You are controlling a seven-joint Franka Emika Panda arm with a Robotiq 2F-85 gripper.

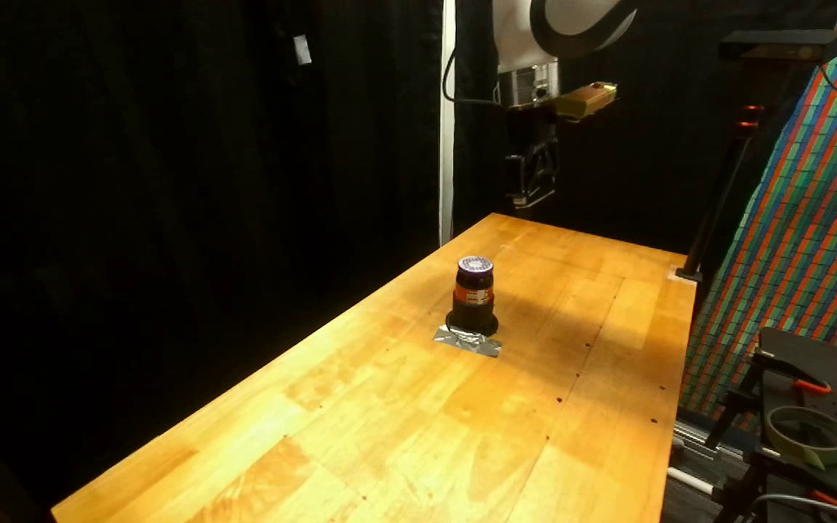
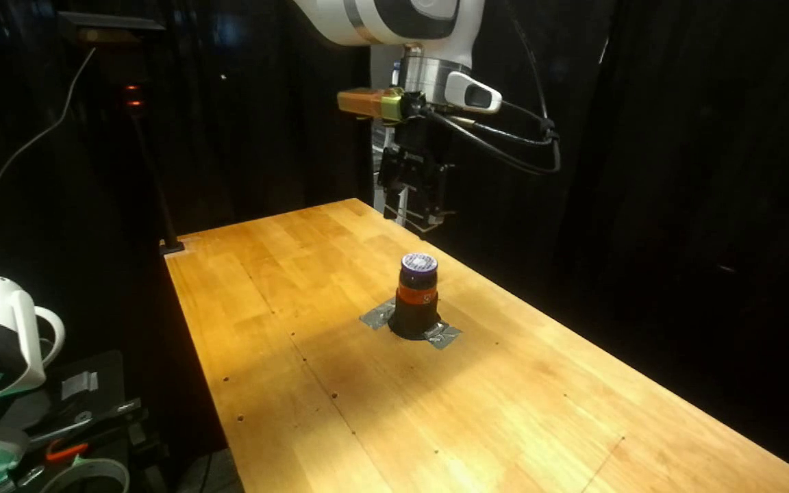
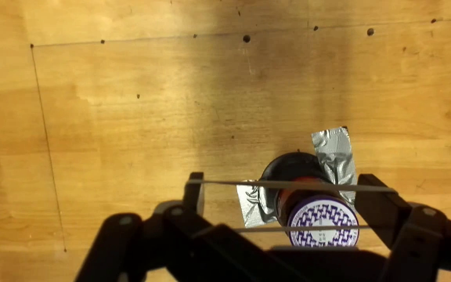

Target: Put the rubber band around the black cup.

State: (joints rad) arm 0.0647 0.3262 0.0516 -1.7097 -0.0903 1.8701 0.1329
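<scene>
The black cup (image 1: 473,317) stands upright on the table in both exterior views (image 2: 414,316). It is a dark cylinder with an orange-red middle and a white and purple patterned top. It also shows in the wrist view (image 3: 294,166), between and below the fingers, closer to the right-hand finger. My gripper (image 3: 288,196) is open, with the pale rubber band (image 3: 264,184) stretched in two strands around its spread fingers. The strands cross over the cup's image. In both exterior views the gripper (image 1: 529,197) hangs above table height, higher than the cup and apart from it (image 2: 420,216).
Silver tape (image 3: 333,152) fixes the cup's base to the wooden table (image 1: 389,414). A dark post (image 2: 171,245) carrying a camera stands at a far table corner. A side bench holds a tape roll (image 1: 807,436). Cables (image 2: 504,150) hang beside the wrist.
</scene>
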